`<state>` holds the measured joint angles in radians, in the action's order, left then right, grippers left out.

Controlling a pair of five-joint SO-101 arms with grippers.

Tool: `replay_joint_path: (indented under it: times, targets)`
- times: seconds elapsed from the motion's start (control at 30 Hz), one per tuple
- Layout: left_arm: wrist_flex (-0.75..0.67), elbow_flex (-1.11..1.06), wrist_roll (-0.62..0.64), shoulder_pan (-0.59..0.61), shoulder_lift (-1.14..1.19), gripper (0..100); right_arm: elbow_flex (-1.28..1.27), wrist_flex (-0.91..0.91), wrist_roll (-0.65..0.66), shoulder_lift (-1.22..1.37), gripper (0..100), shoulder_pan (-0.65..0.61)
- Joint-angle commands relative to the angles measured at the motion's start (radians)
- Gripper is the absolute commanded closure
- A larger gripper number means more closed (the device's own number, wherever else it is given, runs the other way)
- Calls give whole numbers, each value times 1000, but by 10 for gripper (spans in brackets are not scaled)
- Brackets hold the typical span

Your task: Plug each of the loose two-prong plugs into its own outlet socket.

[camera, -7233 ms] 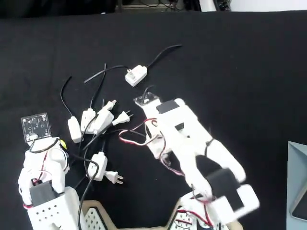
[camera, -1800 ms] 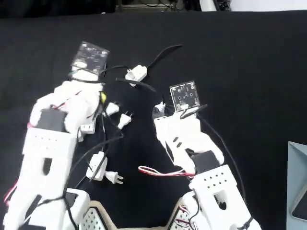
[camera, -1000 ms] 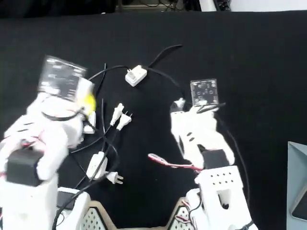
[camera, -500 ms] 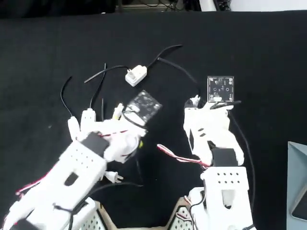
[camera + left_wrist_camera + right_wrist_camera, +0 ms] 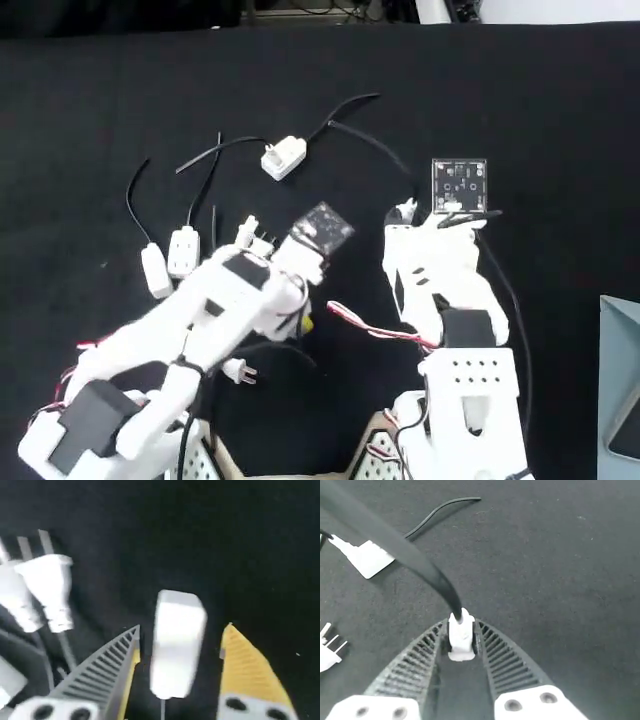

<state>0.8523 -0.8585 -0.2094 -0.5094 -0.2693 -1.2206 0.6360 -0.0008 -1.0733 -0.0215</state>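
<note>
Right gripper (image 5: 461, 626) clamped on a plug (image 5: 461, 645), black cord (image 5: 395, 545) attached. Left gripper (image 5: 183, 627) spread wide, a white socket (image 5: 177, 645) between its fingers, two loose plugs (image 5: 47, 587) beside. Far socket (image 5: 283, 158) on the table (image 5: 520, 100).

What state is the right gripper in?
Shut: the right gripper clamps a white connector on a black cord between its fingers.

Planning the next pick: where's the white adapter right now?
In the high view the adapter lies far out on the table, ahead and left of the right gripper, just beyond the two plugs.
</note>
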Motion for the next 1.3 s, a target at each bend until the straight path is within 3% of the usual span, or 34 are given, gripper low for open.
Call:
replay_joint_path:
  times: [0.0, 0.5, 0.67, 0.87, 1.03, 1.27]
  targets:
    - [18, 74, -3, 81, 0, 734, 58, 3, 6, -18, 986, 6]
    - [17, 131, -5, 289, -2, 733, 51, 5, 6, -18, 985, -54]
    - [133, 185, 3, 291, -46, 733, 48, 11, 35, -16, 985, -109]
    - [229, 157, 8, 312, -261, 733, 18, 5, 97, -16, 985, -192]
    - [233, 81, 81, 492, -488, 733, 15, 11, 98, -15, 985, -275]
    - [227, -139, 77, 713, -724, 733, 5, 40, 176, -15, 985, -419]
